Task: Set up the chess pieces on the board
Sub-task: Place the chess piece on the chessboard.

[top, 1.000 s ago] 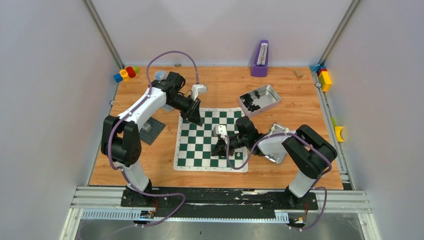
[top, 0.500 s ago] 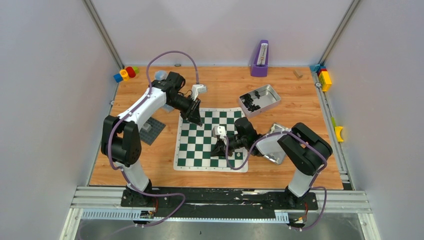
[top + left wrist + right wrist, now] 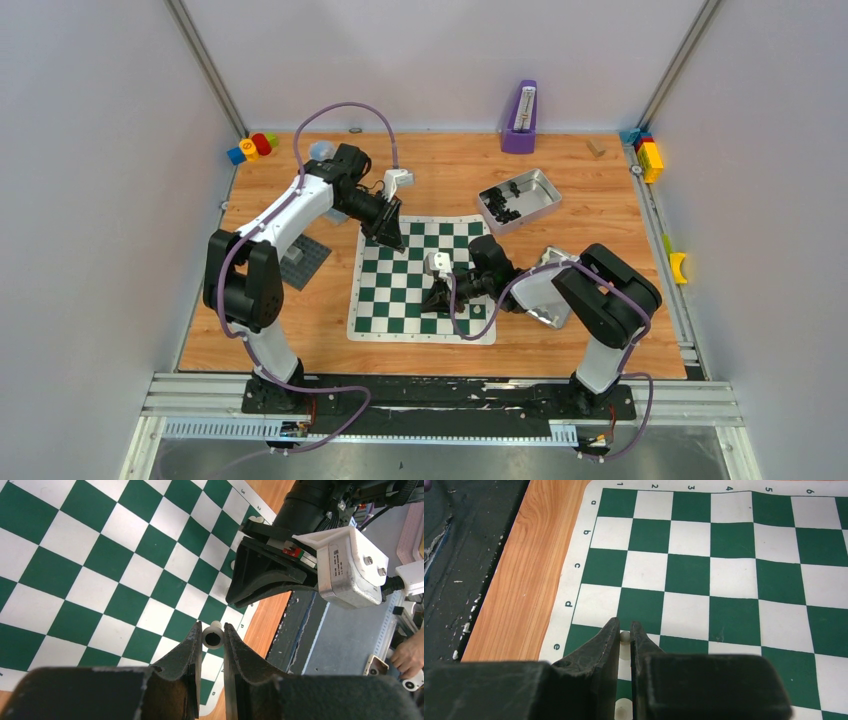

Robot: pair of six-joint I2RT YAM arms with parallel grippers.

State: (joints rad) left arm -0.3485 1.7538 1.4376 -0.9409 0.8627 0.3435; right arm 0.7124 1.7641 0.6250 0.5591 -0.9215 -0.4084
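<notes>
Left wrist: left fingers (image 3: 186,656) clamp a cream piece (image 3: 213,635); right fingers (image 3: 607,645) apparently pinch another piece (image 3: 625,637).

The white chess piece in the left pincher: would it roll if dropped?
Probably. The chess piece looks round, its circular end facing the left wrist camera, so on its side it could roll across the flat board. It is narrower than one square, so likely very light. It looks smooth, so it might slip from the left gripper's thin tips.
</notes>
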